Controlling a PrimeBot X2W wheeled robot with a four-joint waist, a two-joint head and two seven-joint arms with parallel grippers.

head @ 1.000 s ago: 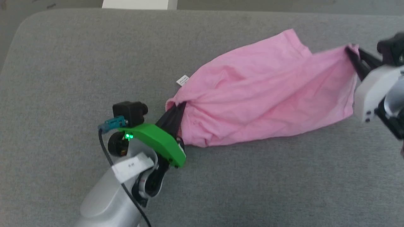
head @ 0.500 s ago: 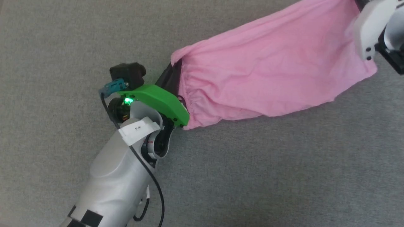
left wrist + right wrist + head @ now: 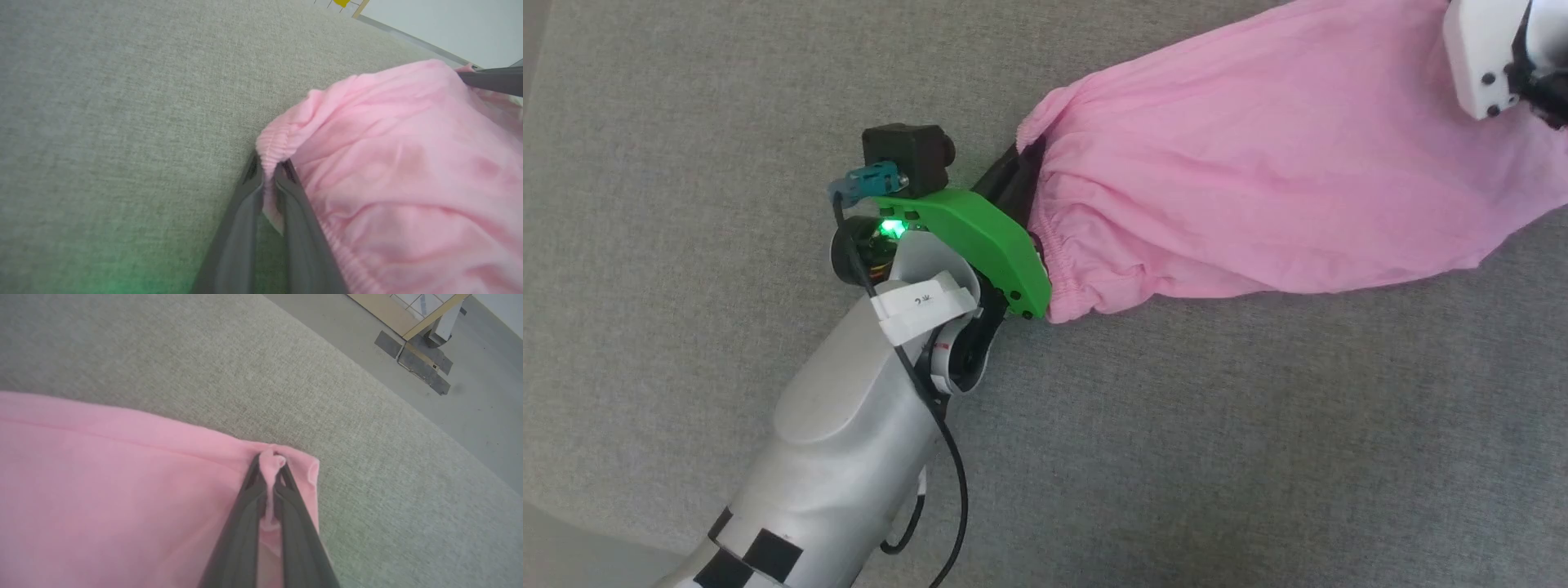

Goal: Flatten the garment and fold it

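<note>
Stretched out long on the grey fabric-topped bench point(image 3: 1176, 425): the garment point(image 3: 1258, 163), pink and lightly creased, drawn between two grips. Caught at the gathered waistband point(image 3: 1082, 245) end by the left pincer point(image 3: 269, 169), dark fingers point(image 3: 241, 220) clenched on a pinch of the elastic hem (a strip of cloth showing between them). Caught at the opposite end by the right pincer point(image 3: 270, 463), squeezed tight on a small fold at a corner of the cloth. Hard to tell whether the stretch between the two holds rests on the bench or hangs just above it. Past the right-hand grip, a band of bare bench, then an edge of the bench and grey floor point(image 3: 470, 428) beyond.
</note>
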